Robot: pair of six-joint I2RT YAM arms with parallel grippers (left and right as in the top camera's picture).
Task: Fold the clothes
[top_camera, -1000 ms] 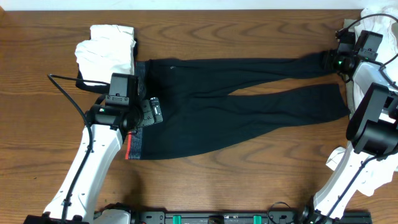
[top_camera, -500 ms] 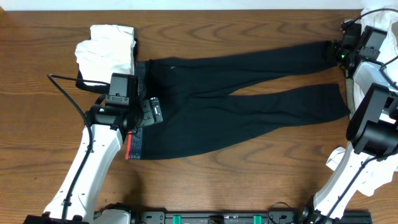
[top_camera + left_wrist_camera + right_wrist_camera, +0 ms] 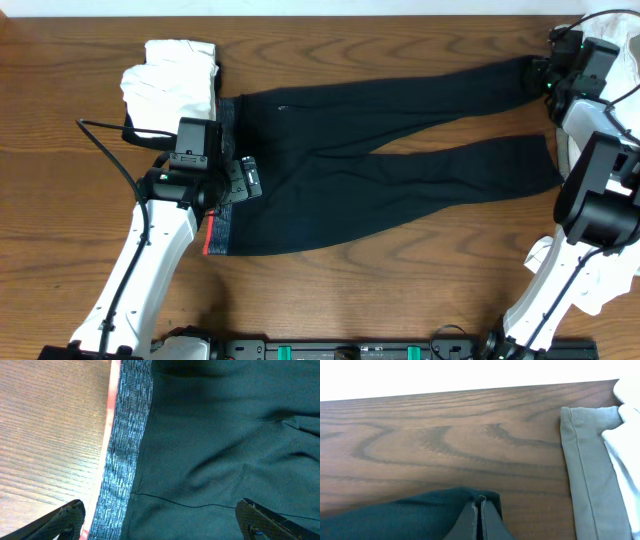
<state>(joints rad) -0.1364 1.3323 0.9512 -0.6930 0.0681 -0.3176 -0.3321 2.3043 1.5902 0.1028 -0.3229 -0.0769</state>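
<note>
Dark leggings (image 3: 380, 150) lie flat across the table, their grey and red waistband (image 3: 222, 210) at the left and both legs reaching right. My left gripper (image 3: 240, 180) is open and rests over the waistband; in the left wrist view its fingers (image 3: 160, 522) straddle the waistband (image 3: 127, 435) and dark fabric. My right gripper (image 3: 540, 75) is shut on the upper leg's cuff at the far right; in the right wrist view the closed jaws (image 3: 481, 510) pinch the dark cuff (image 3: 420, 510) above the wood.
A folded white garment (image 3: 172, 80) lies at the back left, beside the waistband. White and grey clothes (image 3: 610, 40) are piled at the right edge, and a grey cloth (image 3: 590, 460) shows in the right wrist view. The table's back edge is close to the right gripper.
My right gripper has pulled the upper leg's cuff toward the back right, straightening that leg. The left arm has not moved.
</note>
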